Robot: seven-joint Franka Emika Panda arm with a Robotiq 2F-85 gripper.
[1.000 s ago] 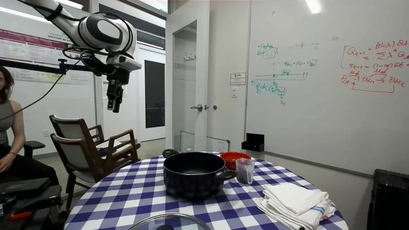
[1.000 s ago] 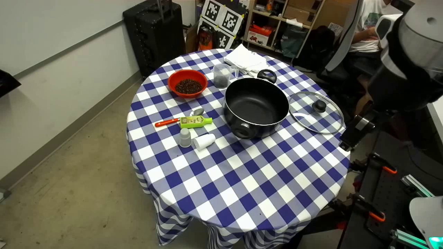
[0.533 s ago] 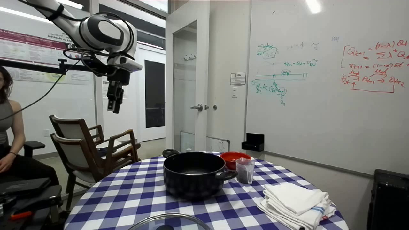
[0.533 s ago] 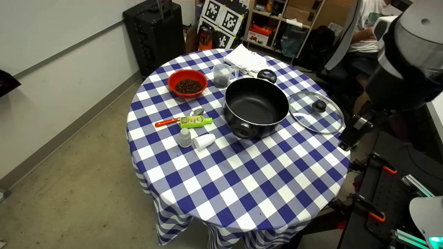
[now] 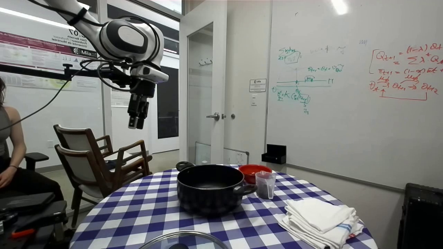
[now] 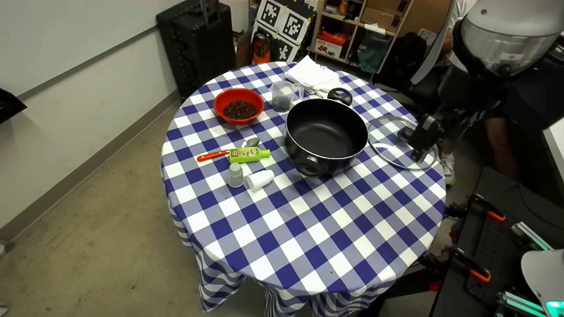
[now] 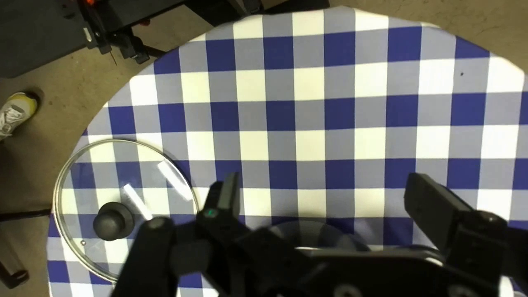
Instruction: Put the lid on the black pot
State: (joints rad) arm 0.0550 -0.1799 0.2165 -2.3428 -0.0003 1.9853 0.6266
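The see-through lid [image 6: 385, 147] with its black knob lies flat on the checked table, beside the black pot [image 6: 294, 149]. The lid also shows at the left of the wrist view [image 7: 144, 181] and is cut off at the bottom edge of an exterior view [image 5: 193, 240]. The pot stands upright and uncovered [image 5: 207, 202]; in the wrist view it is mostly hidden behind the gripper. My gripper [image 7: 324, 183] is open with nothing between its fingers. It hangs well above the table [image 5: 136, 126] and overlaps the lid's right part in an exterior view [image 6: 417, 156].
A red bowl [image 6: 220, 110] of dark beans, a clear measuring cup [image 6: 282, 97] and folded white towels [image 6: 313, 77] stand around the pot. A green bottle [image 6: 249, 155], a red-handled spoon [image 6: 211, 156] and two small cups [image 6: 261, 179] lie near the table's edge.
My gripper has moved in over the table's edge, rightward and slightly lower in an exterior view, and now overlaps the lid in an exterior view. The lid and pot have not moved.
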